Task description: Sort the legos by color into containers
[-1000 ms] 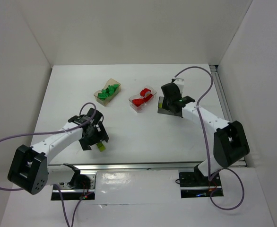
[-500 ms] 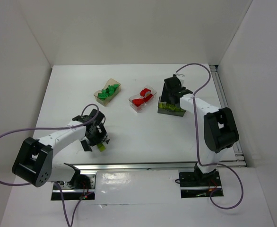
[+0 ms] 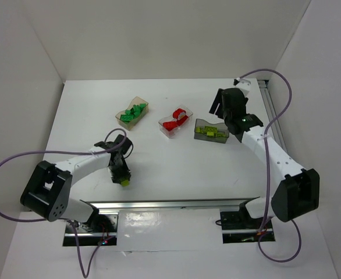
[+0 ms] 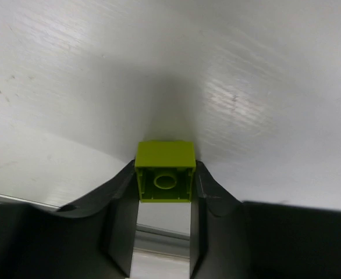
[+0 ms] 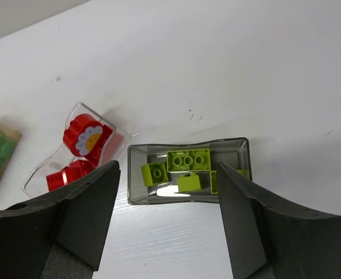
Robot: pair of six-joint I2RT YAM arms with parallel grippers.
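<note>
A yellow-green lego (image 4: 165,171) lies near the table's front edge (image 3: 124,182), and my left gripper (image 3: 122,176) is shut on it, one dark finger pressed against each side. My right gripper (image 3: 221,107) hangs open above the smoky grey tray (image 5: 188,146) with nothing between its fingers (image 5: 95,203). That tray (image 3: 198,125) holds several yellow-green legos (image 5: 188,160). Red legos (image 3: 171,123) fill the clear tray (image 3: 188,108). Dark green legos (image 3: 134,110) lie in the tan tray (image 3: 142,103).
The three trays stand in a row across the back half of the white table. A metal rail (image 3: 176,204) runs along the near edge, just in front of the left gripper. White walls close in the back and both sides.
My left gripper has come down over the yellow-green lego and closed on it. My right gripper has opened and drawn back up and to the right, uncovering the grey tray.
</note>
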